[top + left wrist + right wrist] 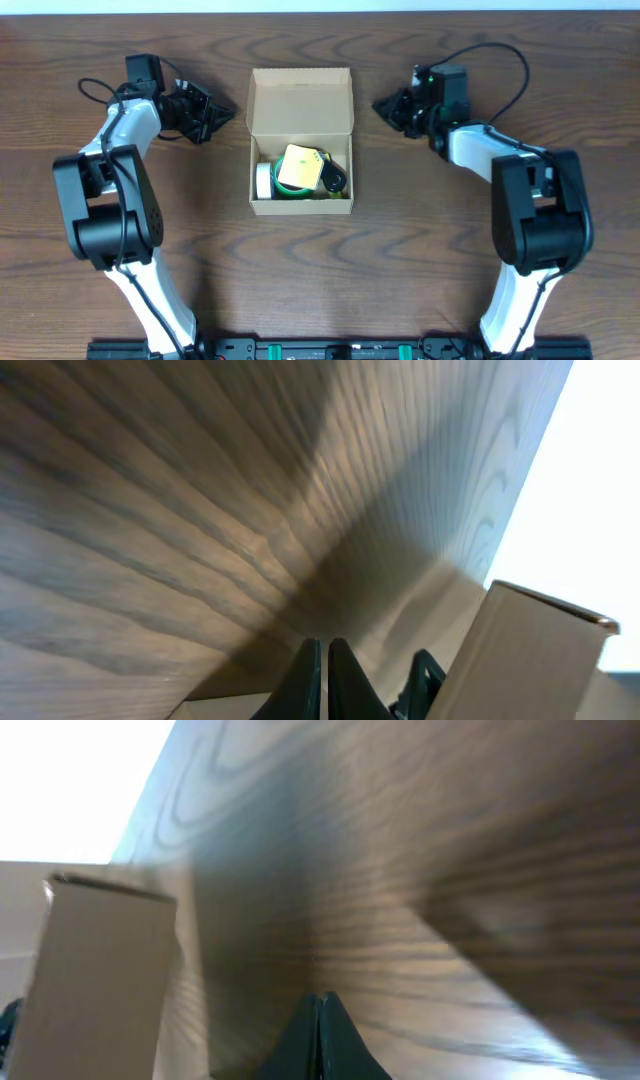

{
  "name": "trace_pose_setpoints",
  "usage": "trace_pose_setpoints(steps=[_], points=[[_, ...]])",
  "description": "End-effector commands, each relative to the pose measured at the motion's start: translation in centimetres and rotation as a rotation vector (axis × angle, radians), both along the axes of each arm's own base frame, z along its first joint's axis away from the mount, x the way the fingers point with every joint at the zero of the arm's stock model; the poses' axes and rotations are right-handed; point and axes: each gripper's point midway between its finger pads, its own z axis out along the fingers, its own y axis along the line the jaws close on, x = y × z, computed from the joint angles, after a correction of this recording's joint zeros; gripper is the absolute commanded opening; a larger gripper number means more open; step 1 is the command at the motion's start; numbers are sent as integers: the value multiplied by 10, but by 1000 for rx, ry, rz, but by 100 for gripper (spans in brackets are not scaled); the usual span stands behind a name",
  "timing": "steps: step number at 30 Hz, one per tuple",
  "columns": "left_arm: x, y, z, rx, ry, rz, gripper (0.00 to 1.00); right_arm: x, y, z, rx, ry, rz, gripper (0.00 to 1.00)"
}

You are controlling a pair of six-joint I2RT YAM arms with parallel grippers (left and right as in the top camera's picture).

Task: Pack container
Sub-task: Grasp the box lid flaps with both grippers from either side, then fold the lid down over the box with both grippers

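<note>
- The left claw (224,114) lies low over the wooden table (450,270). In its wrist view the two fingers (308,678) are pressed together with nothing between them.
- The right claw (384,104) is posed the same way. Its fingers (304,1040) meet in a closed point and grip nothing.
- The two claws point their tips inward, toward each other.
- The container (300,100), a tan cardboard box, sits between the two claws, near each tip but touching neither.
- In the left wrist view, a plain cardboard wall of the box (530,660) stands ahead of that claw and off to its right.
- In the right wrist view, the box wall (100,980) stands ahead of that claw and off to its left.
- The box is open, and its flap lid is folded back on the side level with the claws.
- The open compartment lies in front of the lid, nearer my base than the claw tips.
- A yellow square pad (300,167) lies on top of the contents, slightly tilted.
- A green tape roll (292,196) shows under the pad.
- A white roll (263,180) sits against the wall on the left claw's side.
- A small black item (333,180) sits on the right claw's side; it is too small to identify.
</note>
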Motion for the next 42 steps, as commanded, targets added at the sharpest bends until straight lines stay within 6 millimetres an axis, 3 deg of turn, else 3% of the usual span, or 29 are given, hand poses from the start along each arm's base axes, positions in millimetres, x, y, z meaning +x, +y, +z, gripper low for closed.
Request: trace_pose_setpoints(steps=[1, 8, 21, 32, 35, 42], points=[[1, -16, 4, -40, -19, -48, 5, -3, 23, -1, 23, 9, 41, 1], [-3, -36, 11, -83, -38, -111, 6, -6, 49, 8, 38, -31, 88, 1], [-11, -55, 34, -214, -130, -227, 6, 3, 63, 35, 86, -133, 145, 1], [-20, -65, 62, -337, -291, -359, 6, 2, 80, 82, 136, -256, 280, 1], [-23, -64, 68, -320, -332, -380, 5, 0, 79, 98, 128, -288, 289, 1], [-43, -50, 73, -81, -307, -411, 5, -17, 69, 119, 16, -313, 319, 1]])
